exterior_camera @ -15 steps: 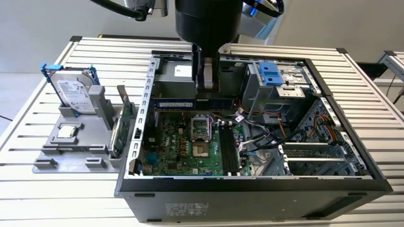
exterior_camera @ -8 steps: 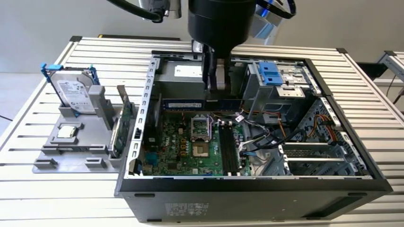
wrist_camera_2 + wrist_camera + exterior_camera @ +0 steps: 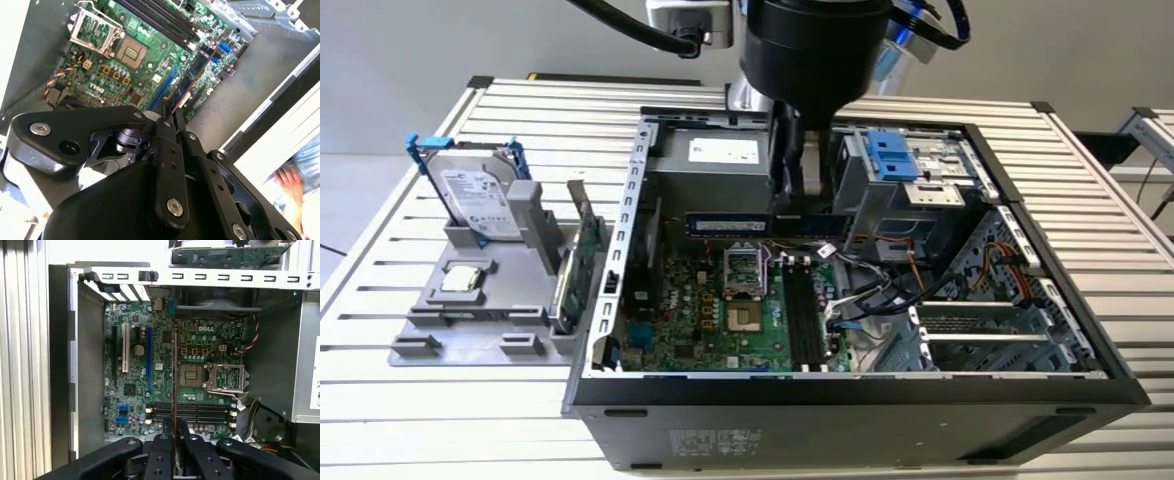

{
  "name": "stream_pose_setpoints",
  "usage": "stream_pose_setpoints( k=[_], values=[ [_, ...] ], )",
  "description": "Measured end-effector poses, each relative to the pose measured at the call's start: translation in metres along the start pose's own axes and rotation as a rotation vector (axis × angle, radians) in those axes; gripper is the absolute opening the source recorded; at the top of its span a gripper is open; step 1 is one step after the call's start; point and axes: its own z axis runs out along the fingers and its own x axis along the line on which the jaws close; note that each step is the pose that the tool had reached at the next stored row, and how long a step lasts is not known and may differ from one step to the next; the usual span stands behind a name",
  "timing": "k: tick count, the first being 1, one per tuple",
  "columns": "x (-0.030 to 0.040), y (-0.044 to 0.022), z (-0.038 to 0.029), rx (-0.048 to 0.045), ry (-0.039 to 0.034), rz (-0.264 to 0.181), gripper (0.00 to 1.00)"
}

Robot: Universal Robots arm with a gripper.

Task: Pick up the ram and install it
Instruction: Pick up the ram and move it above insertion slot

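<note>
Pincer (image 3: 790,214) clamped on the ram (image 3: 720,224), held edge-down over the computer case (image 3: 854,388), likely so contacts face the memory slots (image 3: 803,312).

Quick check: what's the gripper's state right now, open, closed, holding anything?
Gripper: closed on the long narrow dark bluish-green ram stick, held over the green motherboard.

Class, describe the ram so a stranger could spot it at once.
Start at the open computer case. Above its motherboard, the end effector grips the ram. It is a long, thin, dark stick held level, unlike the wider green card standing outside the case.
</note>
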Motion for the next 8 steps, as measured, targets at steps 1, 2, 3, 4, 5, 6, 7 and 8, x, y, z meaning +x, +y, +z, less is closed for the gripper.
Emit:
stream_pose_setpoints(
  k=[1,2,3,4,5,6,7,8],
  values=[
    [-0.0001,-0.0016,0.0006,-0.0001,0.0001,0.004,0.0],
    [-0.0002,-0.0035,0.0012,-0.0004,0.0003,0.008,0.0],
    [-0.0003,-0.0053,0.0018,-0.0005,0.0005,0.012,0.0],
    [-0.0005,-0.0071,0.0023,-0.0007,0.0007,0.017,0.0],
    [-0.0009,-0.0087,0.0026,-0.0009,0.001,0.019,0.0],
    [-0.0016,-0.01,0.003,-0.0009,0.001,0.02,0.0],
    [-0.0023,-0.0115,0.0033,-0.0009,0.001,0.02,0.0],
    [-0.0031,-0.0129,0.0035,-0.0009,0.0011,0.02,0.0]
  ],
)
